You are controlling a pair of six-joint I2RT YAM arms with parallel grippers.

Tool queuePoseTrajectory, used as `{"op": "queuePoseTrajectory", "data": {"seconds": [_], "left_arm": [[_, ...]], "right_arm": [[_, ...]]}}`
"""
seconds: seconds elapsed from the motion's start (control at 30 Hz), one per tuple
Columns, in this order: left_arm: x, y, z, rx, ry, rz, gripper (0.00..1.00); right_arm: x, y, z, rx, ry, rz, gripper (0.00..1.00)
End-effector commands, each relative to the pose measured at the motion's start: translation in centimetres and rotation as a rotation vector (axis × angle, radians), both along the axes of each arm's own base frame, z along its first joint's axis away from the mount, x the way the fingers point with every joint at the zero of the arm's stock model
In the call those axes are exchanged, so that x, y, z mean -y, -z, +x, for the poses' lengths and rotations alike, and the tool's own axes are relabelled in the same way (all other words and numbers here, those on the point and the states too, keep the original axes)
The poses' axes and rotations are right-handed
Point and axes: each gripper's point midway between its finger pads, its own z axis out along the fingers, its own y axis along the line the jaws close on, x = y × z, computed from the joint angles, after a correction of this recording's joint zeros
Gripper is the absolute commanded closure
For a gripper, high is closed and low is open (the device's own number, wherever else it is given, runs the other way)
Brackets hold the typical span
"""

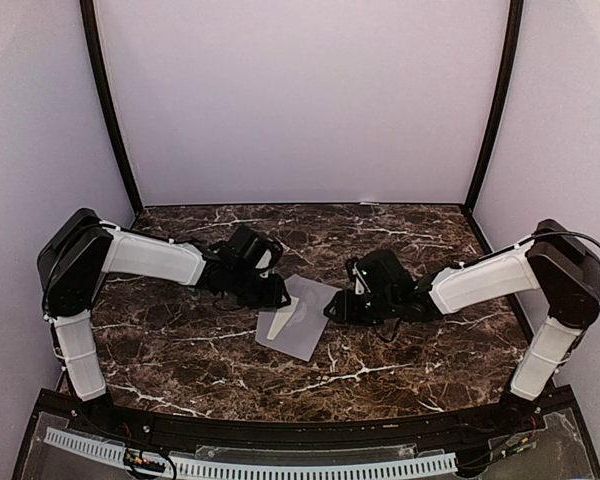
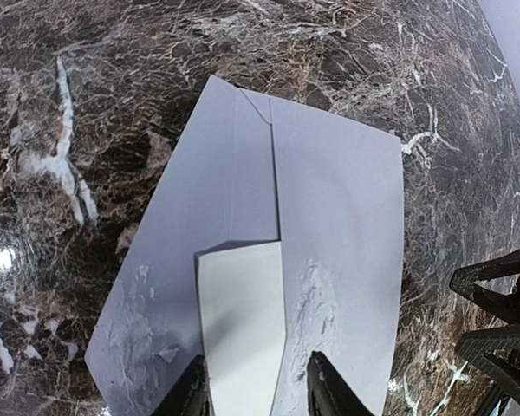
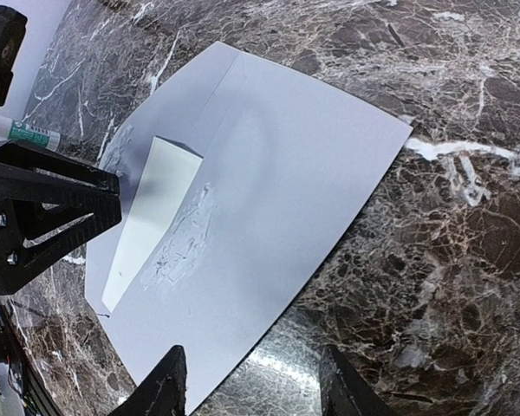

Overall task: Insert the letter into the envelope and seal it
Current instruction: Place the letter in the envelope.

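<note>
The light-grey envelope (image 1: 302, 318) lies flat on the marble between my two grippers. A cream strip of the letter (image 1: 280, 322) shows in its opening; the rest of the letter is hidden inside. In the left wrist view the letter (image 2: 243, 321) runs up between my left gripper's (image 2: 260, 397) fingers, which stand apart on either side of it over the envelope (image 2: 338, 199). My right gripper (image 3: 256, 386) is open over the envelope's (image 3: 286, 156) near edge, one finger above the paper and one above the marble. Rough whitish smears mark the envelope beside the letter (image 3: 152, 208).
A small white and green glue stick (image 3: 22, 132) lies on the marble behind the left gripper's fingers (image 3: 43, 208). The dark marble table (image 1: 400, 360) is walled on three sides by pale panels. The right gripper's fingers (image 2: 503, 321) show at the left wrist view's right edge.
</note>
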Motion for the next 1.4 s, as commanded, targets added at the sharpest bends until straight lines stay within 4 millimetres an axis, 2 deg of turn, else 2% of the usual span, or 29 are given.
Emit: {"op": "queuePoseTrajectory", "data": {"seconds": [0.0, 0.93, 1.37], "left_arm": [[0.1, 0.2, 0.2, -0.007, 0.018, 0.008, 0.64], [-0.7, 2.6, -0.8, -0.059, 0.017, 0.049, 0.67], [0.0, 2.7, -1.3, -0.086, 0.037, 0.005, 0.76]], "right_arm": [[-0.8, 0.4, 0.0, -0.013, -0.007, 0.039, 0.51], [-2.0, 2.3, 0.2, -0.056, -0.023, 0.034, 0.55], [-2.6, 2.7, 0.3, -0.069, -0.039, 0.04, 0.59]]}}
